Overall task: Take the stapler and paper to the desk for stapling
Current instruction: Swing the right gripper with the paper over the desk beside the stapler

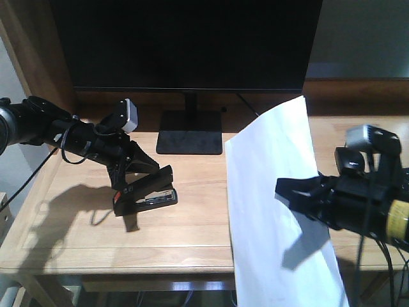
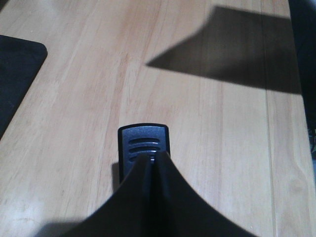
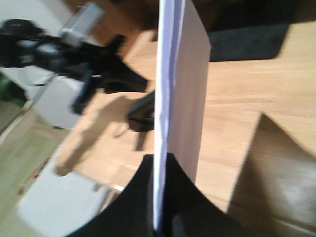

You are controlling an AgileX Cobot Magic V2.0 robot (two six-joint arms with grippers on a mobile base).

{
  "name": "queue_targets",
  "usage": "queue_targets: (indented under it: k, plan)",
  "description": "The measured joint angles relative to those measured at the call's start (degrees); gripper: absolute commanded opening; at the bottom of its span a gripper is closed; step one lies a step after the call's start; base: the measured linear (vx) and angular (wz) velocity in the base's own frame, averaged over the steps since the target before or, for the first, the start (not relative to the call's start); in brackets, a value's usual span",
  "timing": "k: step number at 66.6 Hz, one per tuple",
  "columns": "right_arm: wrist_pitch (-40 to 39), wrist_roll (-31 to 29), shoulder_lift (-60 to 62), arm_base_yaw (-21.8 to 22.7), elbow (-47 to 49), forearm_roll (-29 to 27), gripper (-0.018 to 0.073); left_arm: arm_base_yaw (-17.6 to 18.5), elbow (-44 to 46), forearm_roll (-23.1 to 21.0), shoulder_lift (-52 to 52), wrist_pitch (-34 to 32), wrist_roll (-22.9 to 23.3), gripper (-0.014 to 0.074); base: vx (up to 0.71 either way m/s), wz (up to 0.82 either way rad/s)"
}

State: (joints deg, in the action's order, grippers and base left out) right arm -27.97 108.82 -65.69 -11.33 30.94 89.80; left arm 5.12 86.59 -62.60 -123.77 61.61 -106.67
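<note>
The counter (image 1: 192,240) was pale wood in long flat planks with a flush front edge. The left hand (image 1: 135,171), matte black, had its fingers closed on the stapler (image 1: 147,195). This was a small black wedge gaping open on a silver strip, tilted with its nose toward 2 o'clock, at 8 o'clock of the flat black monitor base (image 1: 190,137). Whether its rear end touched the wood could not be told; a shadow lay beneath it. From the left wrist only its ribbed, rounded end showed past the fingers. At 3 o'clock of the stapler the right hand (image 1: 295,194) pinched the paper (image 1: 268,179), a smooth white sheet standing steeply over the counter's front edge, its lower corner cut off by the frame. The right wrist view was blurred, with the sheet seen edge-on
</note>
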Motion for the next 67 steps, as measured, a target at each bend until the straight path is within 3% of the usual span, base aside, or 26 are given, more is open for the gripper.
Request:
queue_targets:
  k: [11,28,51,67]
  plan:
    - [6.39,-4.8,-12.29,0.0,3.67,-4.07,-0.0002,0.0,0.0,0.0,0.0,0.04,0.0,-0.0007,0.0,0.0]
    - [8.38,-7.53,-27.29,-0.15,9.56,-5.16,-0.0002,0.0,0.0,0.0,0.0,0.04,0.0,-0.0007,0.0,0.0]
    - [8.1,-10.35,-29.89,-0.15,11.86,-3.58,-0.0002,0.0,0.0,0.02,0.0,0.04,0.0,-0.0007,0.0,0.0]
    - [1.39,-20.21,-29.68,-0.15,11.86,-7.25,-0.0002,0.0,0.0,0.02,0.0,0.04,0.0,-0.0007,0.0,0.0]
